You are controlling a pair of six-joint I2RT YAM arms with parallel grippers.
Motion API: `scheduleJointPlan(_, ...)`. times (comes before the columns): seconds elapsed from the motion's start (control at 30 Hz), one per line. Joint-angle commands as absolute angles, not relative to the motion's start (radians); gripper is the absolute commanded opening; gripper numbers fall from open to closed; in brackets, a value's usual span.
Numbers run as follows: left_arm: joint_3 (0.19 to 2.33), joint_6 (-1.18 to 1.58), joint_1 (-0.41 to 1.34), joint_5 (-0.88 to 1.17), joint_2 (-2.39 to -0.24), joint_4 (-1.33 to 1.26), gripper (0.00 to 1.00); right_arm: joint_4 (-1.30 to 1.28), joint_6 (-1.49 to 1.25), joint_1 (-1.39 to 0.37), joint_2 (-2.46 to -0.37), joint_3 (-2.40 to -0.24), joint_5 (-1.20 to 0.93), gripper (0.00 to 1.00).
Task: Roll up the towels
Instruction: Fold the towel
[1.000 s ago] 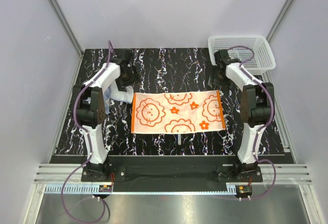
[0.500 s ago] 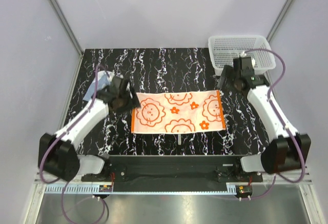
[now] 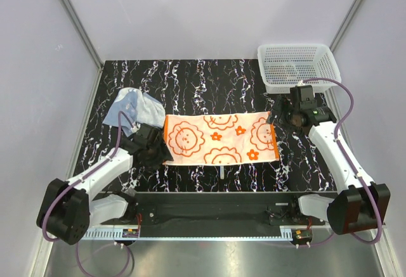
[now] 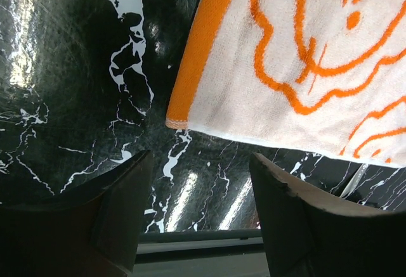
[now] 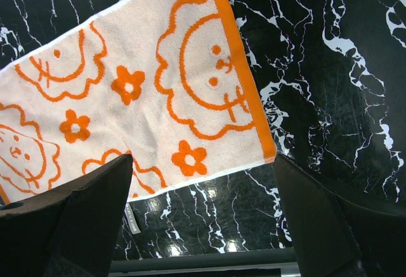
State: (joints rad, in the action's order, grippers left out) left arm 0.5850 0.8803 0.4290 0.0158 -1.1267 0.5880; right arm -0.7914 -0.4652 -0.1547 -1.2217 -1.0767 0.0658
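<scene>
A white towel with orange lions, flowers and orange end bands lies flat in the middle of the black marble table. My left gripper is open and empty, low over the table just off the towel's near left corner. My right gripper is open and empty above the towel's right end; the orange right band and near right corner show between its fingers. A crumpled light blue towel lies at the left of the table.
A white plastic basket stands at the back right corner. The table's front edge and a metal rail run just beyond the near side of the towel. A small label hangs off the towel's near edge.
My left arm has swung down from the blue towel to the orange towel's near left corner, uncovering the blue towel. My right gripper has risen above the towel's right end.
</scene>
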Motion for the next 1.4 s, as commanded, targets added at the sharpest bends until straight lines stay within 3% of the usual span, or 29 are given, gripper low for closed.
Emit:
scheduleJointPlan(0.0, 0.577, 0.919, 0.43, 0.006, -1.133, 0.512, 0.66, -0.799, -0.476, -0.153, -1.196, -1.085, 0.046, 1.0)
scheduleJointPlan(0.57, 0.572, 0.916, 0.43, -0.086, -1.238, 0.493, 0.55, -0.796, -0.449, -0.155, -1.209, -1.081, 0.078, 1.0)
scheduleJointPlan(1.0, 0.577, 0.89, 0.43, -0.098, -1.305, 0.454, 0.11, -0.765, -0.429, -0.114, -1.239, -1.059, 0.071, 1.0)
scheduleJointPlan(1.17, 0.595, 0.876, 0.429, -0.098, -1.272, 0.477, 0.02, -0.752, -0.5, -0.06, -1.232, -0.974, 0.041, 0.99)
scheduleJointPlan(1.37, 0.621, 0.864, 0.426, -0.097, -1.21, 0.503, 0.0, -0.782, -0.567, -0.006, -1.275, -0.942, 0.015, 0.84)
